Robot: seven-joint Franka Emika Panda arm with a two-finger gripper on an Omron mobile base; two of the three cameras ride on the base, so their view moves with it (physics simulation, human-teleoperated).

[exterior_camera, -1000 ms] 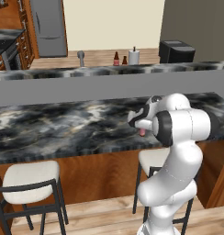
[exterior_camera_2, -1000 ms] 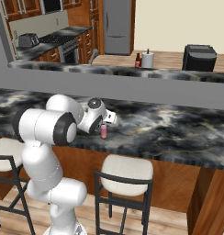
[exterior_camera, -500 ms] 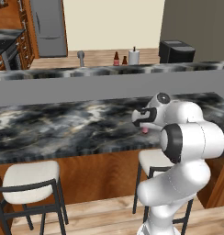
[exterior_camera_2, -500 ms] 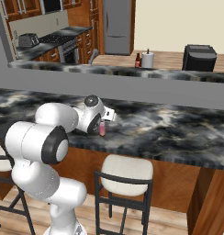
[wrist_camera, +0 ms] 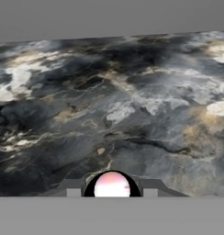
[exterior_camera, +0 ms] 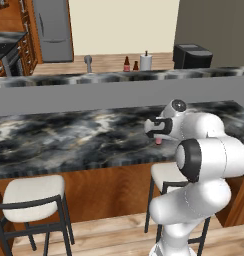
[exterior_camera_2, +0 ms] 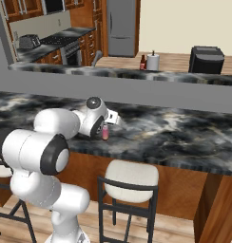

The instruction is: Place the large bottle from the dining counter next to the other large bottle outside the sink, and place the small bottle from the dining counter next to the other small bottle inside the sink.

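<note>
My gripper [exterior_camera: 158,138] is shut on the small bottle [exterior_camera: 158,142], a short pink one, and holds it just above the dining counter [exterior_camera: 69,135] near its front edge. The right base view shows the same pink small bottle [exterior_camera_2: 105,133] hanging under the gripper [exterior_camera_2: 105,129]. In the hand view its rounded top [wrist_camera: 112,183] sits between the fingertips. On the far counter two dark brown large bottles [exterior_camera: 126,64] [exterior_camera: 135,65] stand side by side. The sink's basin is hidden behind the ledge; its faucet [exterior_camera: 88,62] rises left of them.
A white paper towel roll [exterior_camera: 146,61] stands right of the brown bottles, and a black appliance [exterior_camera: 192,55] further right. Stools [exterior_camera: 31,197] [exterior_camera_2: 130,178] stand under the dining counter's front. A raised grey ledge [exterior_camera: 94,92] separates the two counters.
The arm's elbow and big links have swung round toward the cameras. The hand and the pink bottle have stayed almost in the same spot above the counter.
</note>
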